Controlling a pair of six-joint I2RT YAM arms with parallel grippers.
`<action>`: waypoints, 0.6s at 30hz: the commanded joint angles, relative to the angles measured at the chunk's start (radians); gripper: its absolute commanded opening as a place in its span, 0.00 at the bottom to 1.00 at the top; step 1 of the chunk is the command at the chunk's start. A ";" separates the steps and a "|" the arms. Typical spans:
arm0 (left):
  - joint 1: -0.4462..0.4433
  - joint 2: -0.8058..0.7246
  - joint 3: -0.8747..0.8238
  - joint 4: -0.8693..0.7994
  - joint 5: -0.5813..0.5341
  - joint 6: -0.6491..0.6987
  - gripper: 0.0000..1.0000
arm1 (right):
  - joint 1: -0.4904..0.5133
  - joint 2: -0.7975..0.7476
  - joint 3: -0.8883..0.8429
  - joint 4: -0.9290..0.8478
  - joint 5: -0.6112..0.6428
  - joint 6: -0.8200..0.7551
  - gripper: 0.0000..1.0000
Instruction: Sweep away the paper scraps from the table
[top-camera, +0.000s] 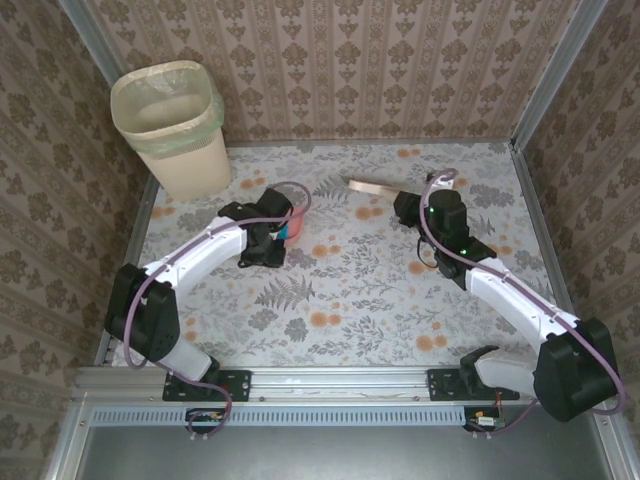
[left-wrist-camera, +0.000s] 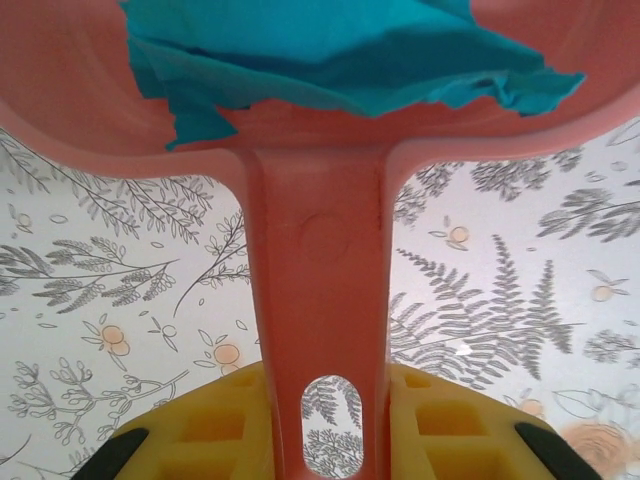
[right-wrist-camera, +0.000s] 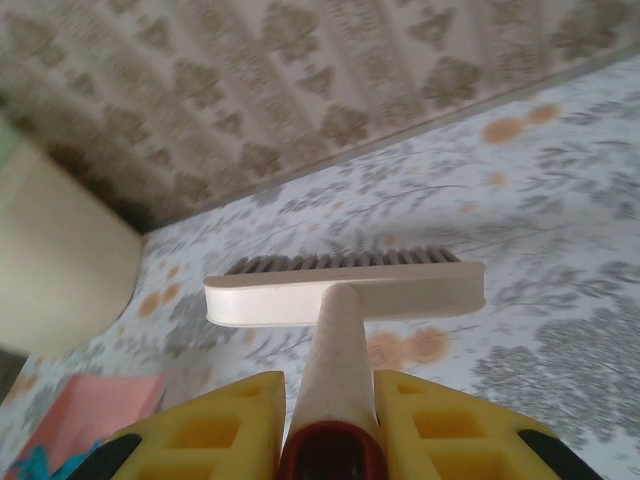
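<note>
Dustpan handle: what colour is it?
The dustpan handle is salmon pink, clearest in the left wrist view.

I've got a beige bin (top-camera: 190, 165) standing in the far left corner, with a pale green bag (top-camera: 180, 140) folded over its rim. A pink dustpan (top-camera: 293, 205) is left of centre, its handle (left-wrist-camera: 315, 280) pointing toward the near left. A cream brush (top-camera: 370, 187) is to the right of it, well apart, its long head lying left to right, with grey bristles (right-wrist-camera: 340, 262). Brown patterned walls (top-camera: 350, 60) close off the far, left and right sides.
</note>
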 joint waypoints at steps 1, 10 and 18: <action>-0.009 -0.046 0.090 -0.106 -0.023 -0.014 0.00 | -0.057 -0.029 -0.034 0.073 0.070 0.143 0.00; 0.033 -0.016 0.440 -0.362 -0.048 -0.038 0.00 | -0.102 0.009 -0.043 0.117 -0.042 0.167 0.00; 0.164 0.111 0.843 -0.500 -0.002 -0.005 0.00 | -0.091 0.076 -0.003 0.164 -0.186 0.117 0.00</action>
